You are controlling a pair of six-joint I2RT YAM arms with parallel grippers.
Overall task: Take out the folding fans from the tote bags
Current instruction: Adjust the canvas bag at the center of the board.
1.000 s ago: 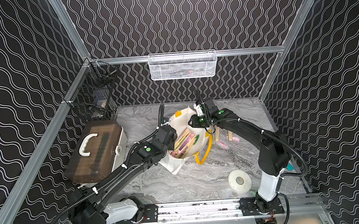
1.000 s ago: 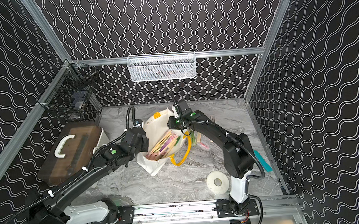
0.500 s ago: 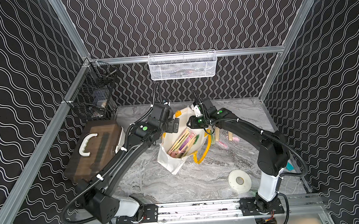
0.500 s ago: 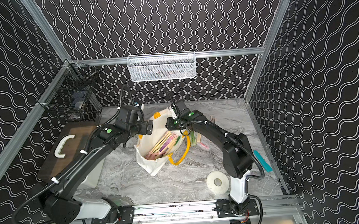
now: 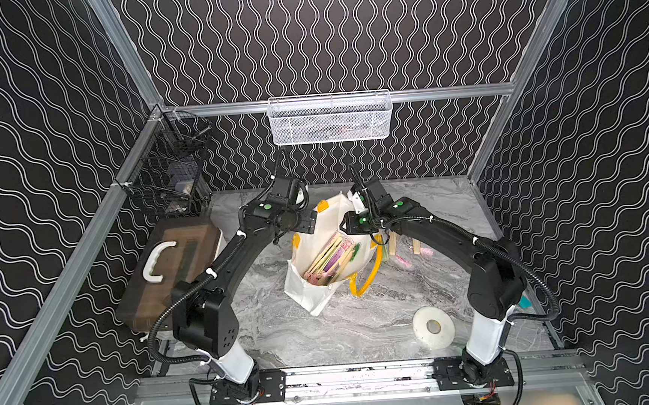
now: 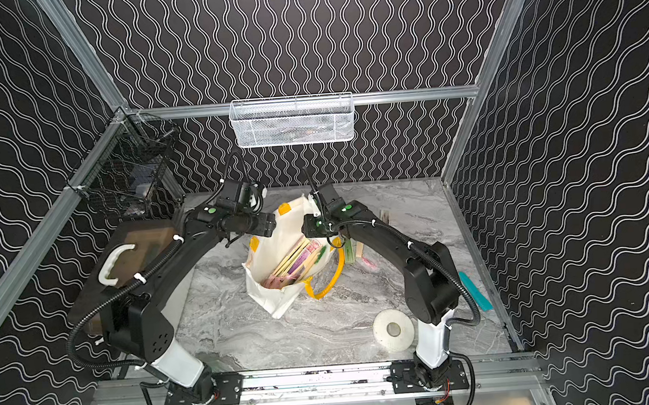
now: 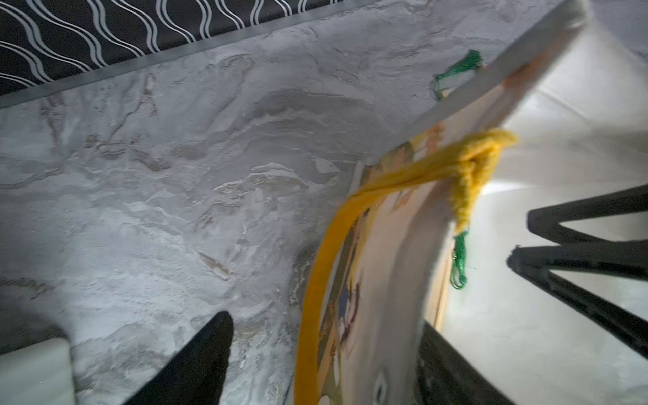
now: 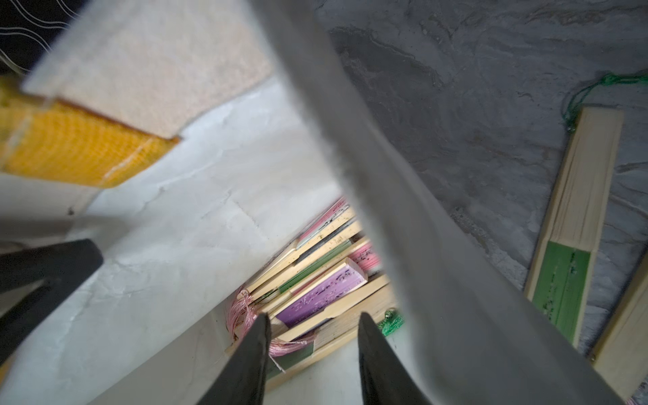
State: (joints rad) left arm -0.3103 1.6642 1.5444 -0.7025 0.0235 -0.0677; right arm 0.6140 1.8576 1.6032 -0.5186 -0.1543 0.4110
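Fans (image 8: 322, 294) lie in tote bag (image 8: 193, 210) beyond parted right jaws.

At my left a brown-lidded box (image 5: 189, 244) is sitting; a white tape roll (image 5: 421, 329) and teal bar (image 6: 475, 290) are lying on my worktop (image 5: 324, 336).

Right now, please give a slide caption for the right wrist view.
Right gripper, jaws apart, above folding fans inside the tote bag.

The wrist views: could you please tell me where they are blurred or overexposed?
Left wrist: the yellow handle and the bag print are blurred, and its inside glares white. Right wrist: the near rim is out of focus, while the fans inside look sharper.
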